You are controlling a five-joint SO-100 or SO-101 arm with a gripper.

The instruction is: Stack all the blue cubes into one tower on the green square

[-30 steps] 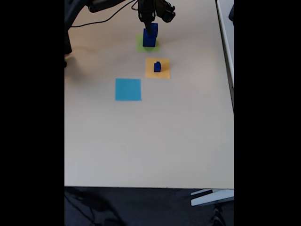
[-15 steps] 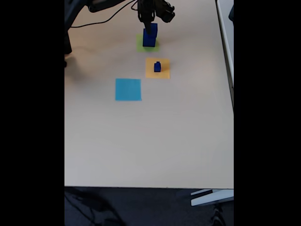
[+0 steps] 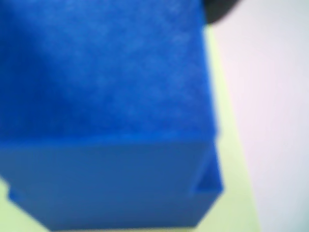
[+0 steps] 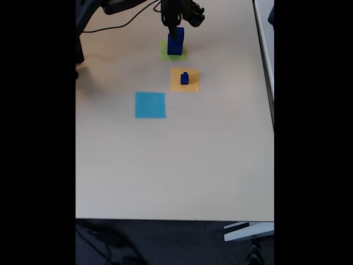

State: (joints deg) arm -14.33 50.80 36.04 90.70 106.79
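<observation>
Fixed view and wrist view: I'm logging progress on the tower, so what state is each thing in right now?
Two stacked blue cubes: upright on the green square, gripper at the top.
Small blue cube: unstacked, on the orange square.
Light blue square: bare.
Gripper: closed on the upper cube, holding it.
</observation>
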